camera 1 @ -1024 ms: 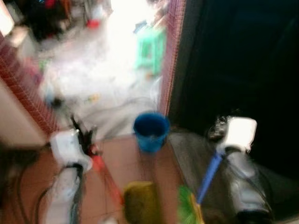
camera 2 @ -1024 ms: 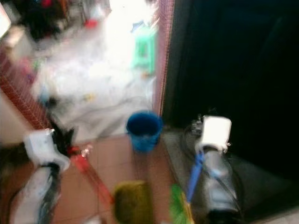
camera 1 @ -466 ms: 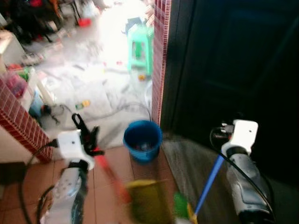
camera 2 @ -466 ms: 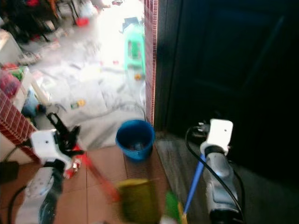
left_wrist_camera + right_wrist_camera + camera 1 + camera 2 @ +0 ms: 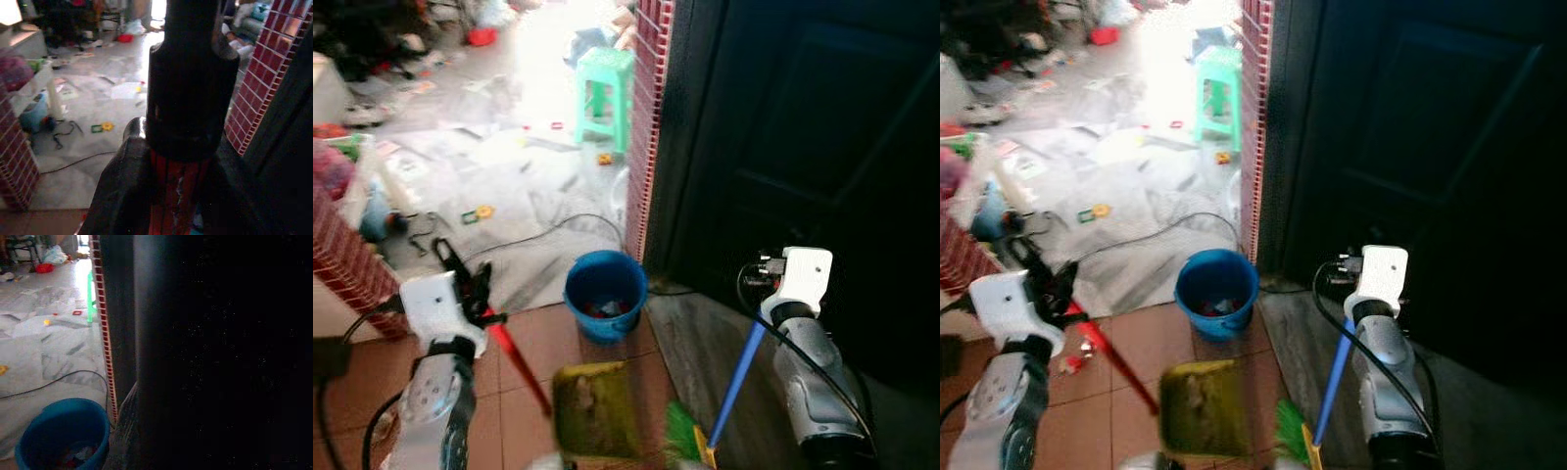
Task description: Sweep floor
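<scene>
On my left, the left pincer (image 5: 460,284) is clamped on the red handle (image 5: 519,360) of the dustpan (image 5: 595,411); the left wrist view shows black fingers (image 5: 190,98) wrapped around that ribbed red shaft. The yellowish pan hangs low over the terracotta tiles (image 5: 543,343), just short of the blue bucket (image 5: 605,294), which already holds some scraps. To the right of it, the green broom head (image 5: 683,436) sits beside the pan, its blue handle (image 5: 742,372) running up to the right pincer (image 5: 781,294); I can't tell how its fingers stand.

I judge I'm between strokes, both tools carried, standing at the brick pillar (image 5: 651,127). Litter lies scattered on the pale floor (image 5: 509,176) beyond the bucket, near the green stool (image 5: 605,93). Next I'd step forward past the cable (image 5: 538,235), lower the broom and draw that debris toward the pan.
</scene>
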### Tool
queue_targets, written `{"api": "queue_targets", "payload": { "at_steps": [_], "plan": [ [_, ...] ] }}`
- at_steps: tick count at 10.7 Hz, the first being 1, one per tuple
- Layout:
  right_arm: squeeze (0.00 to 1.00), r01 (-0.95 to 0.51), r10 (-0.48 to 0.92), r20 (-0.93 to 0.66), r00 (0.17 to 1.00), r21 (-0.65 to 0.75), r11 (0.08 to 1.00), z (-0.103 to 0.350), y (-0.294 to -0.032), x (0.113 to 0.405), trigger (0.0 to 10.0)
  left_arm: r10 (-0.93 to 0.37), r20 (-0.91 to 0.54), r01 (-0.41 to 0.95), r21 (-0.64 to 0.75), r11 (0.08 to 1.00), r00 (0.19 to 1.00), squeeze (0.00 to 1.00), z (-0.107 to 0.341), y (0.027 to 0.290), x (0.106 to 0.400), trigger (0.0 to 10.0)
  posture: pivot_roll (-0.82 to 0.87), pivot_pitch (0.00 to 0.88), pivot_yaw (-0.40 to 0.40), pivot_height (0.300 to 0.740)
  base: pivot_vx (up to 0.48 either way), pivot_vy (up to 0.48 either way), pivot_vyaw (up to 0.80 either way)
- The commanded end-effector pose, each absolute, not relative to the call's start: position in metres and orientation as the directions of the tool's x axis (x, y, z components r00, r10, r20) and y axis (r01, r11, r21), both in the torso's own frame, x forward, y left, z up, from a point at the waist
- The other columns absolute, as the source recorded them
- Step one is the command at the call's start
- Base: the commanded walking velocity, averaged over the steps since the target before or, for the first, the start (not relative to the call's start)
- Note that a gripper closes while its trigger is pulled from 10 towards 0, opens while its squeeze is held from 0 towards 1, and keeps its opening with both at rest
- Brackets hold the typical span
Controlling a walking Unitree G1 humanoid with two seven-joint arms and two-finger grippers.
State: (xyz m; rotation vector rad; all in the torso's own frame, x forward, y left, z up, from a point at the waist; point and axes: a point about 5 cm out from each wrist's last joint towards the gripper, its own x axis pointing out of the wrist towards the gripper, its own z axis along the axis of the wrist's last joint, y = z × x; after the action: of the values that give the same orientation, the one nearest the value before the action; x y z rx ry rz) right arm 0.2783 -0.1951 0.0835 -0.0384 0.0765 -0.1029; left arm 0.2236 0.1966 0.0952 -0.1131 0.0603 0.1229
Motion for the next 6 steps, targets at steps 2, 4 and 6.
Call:
{"api": "queue_targets", "payload": {
  "at_steps": [2,4,6],
  "plan": [
    [0.00,0.094,-0.097,-0.025,0.995,-0.099,0.991,0.095,-0.198,0.286,10.0,0.163,0.008,-0.162,-0.081,0.983,0.987,0.00,0.113,0.200,0.226,10.0,-0.03,0.000,-0.036,0.740,0.000,0.000,0.00],
    [0.00,0.080,-0.083,-0.027,0.996,-0.099,0.992,0.094,-0.197,0.289,10.0,0.202,0.063,-0.199,-0.050,0.979,0.977,0.00,0.125,0.203,0.228,10.0,-0.03,0.000,-0.044,0.740,0.000,0.000,0.00],
    [0.00,0.068,-0.071,-0.030,0.997,-0.103,0.992,0.094,-0.196,0.293,10.0,0.250,0.144,-0.242,-0.073,0.968,0.958,0.00,0.153,0.207,0.235,10.0,-0.01,0.000,-0.059,0.740,0.000,0.000,0.00]
  ]
}}
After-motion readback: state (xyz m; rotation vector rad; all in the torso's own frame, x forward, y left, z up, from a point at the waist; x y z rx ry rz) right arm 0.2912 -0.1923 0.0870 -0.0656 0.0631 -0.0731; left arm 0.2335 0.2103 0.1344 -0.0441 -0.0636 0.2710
